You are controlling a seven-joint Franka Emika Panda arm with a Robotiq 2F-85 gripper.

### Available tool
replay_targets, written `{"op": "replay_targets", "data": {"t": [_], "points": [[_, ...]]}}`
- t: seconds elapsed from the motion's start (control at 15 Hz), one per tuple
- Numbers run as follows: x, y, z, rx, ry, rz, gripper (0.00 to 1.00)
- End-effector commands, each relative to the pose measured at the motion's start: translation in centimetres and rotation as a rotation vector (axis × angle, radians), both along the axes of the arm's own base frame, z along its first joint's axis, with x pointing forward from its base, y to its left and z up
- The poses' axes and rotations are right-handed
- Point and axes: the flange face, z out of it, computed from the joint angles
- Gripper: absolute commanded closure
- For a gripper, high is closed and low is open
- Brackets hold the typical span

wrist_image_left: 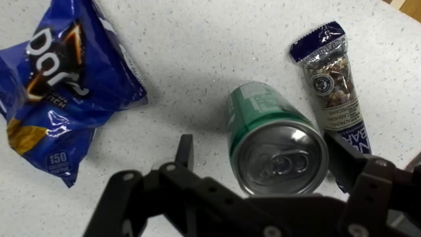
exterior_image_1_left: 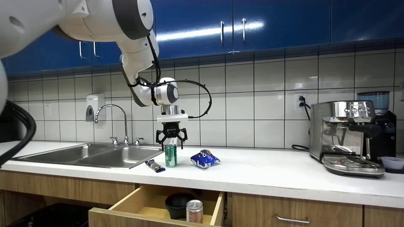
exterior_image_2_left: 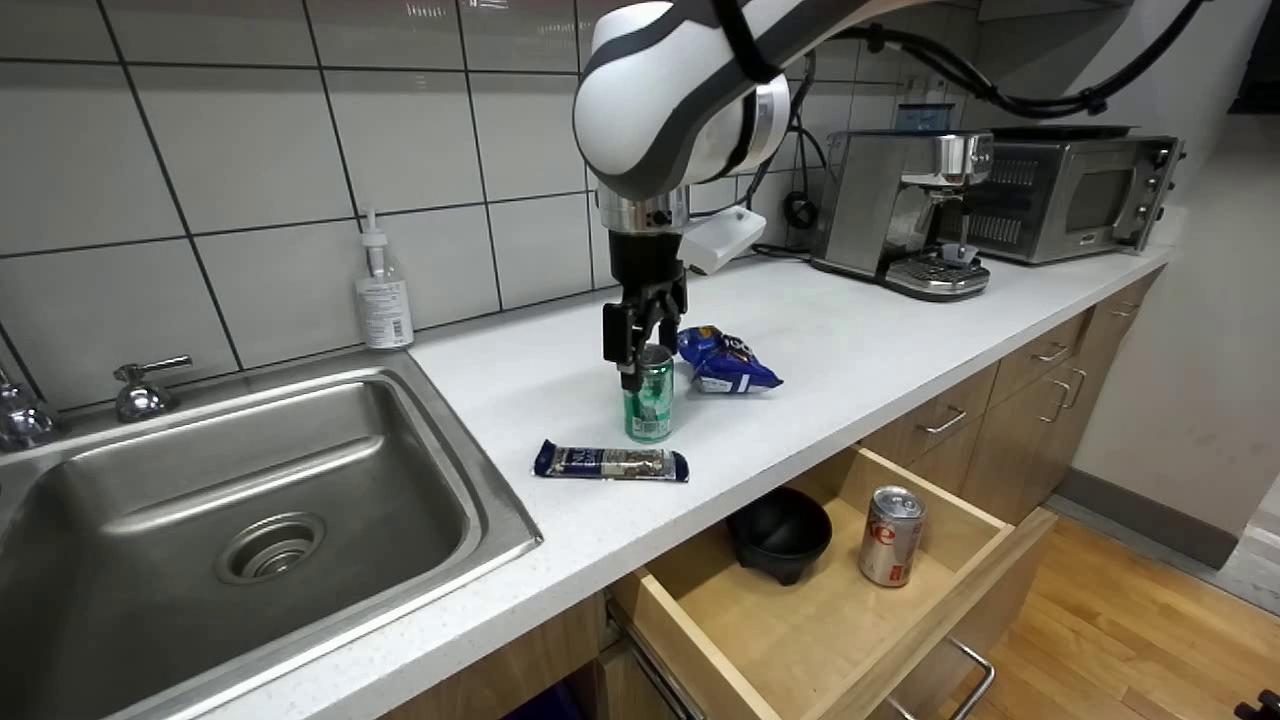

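Spread fingers (wrist_image_left: 345, 159) are flanking a green soda can (wrist_image_left: 276, 141)
It is standing upright on the tabletop (wrist_image_left: 204, 36), nearer the finger beside the nut bar (wrist_image_left: 334, 87).

**Blue above, white below!**

Glossy blue cupboards (exterior_image_1_left: 281, 33) stretch across the top of an exterior view, a streak of light (exterior_image_1_left: 195, 33) blazing over them! Beneath comes the white tiled wall (exterior_image_1_left: 240, 107), and there, lower right in an exterior view, wooden floorboards (exterior_image_2_left: 1130, 620)!

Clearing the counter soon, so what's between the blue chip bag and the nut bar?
The green can stands between the blue chip bag and the nut bar, shown in the wrist view.
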Motion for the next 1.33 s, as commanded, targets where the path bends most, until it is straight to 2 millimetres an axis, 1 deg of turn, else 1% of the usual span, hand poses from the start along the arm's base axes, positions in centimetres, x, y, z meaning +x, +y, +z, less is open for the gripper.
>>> {"op": "replay_targets", "data": {"t": [0.0, 0.6, 0.67, 0.73, 0.8, 1.0, 1.07, 1.27], "points": [[0.78, 0.29, 0.21, -0.006, -0.015, 0.044, 0.0], [0.6, 0.79, -0.12, -0.002, -0.007, 0.068, 0.0], [0.59, 0.86, -0.12, -0.003, -0.009, 0.072, 0.25], [0.57, 0.94, -0.11, -0.006, -0.01, 0.077, 0.26], [0.54, 1.0, -0.1, -0.009, -0.012, 0.08, 0.33], [0.51, 1.03, -0.12, -0.016, -0.013, 0.085, 0.58], [0.47, 1.01, -0.06, -0.016, -0.014, 0.084, 0.62], [0.27, 0.83, 0.3, -0.017, -0.014, 0.077, 0.62]]}}
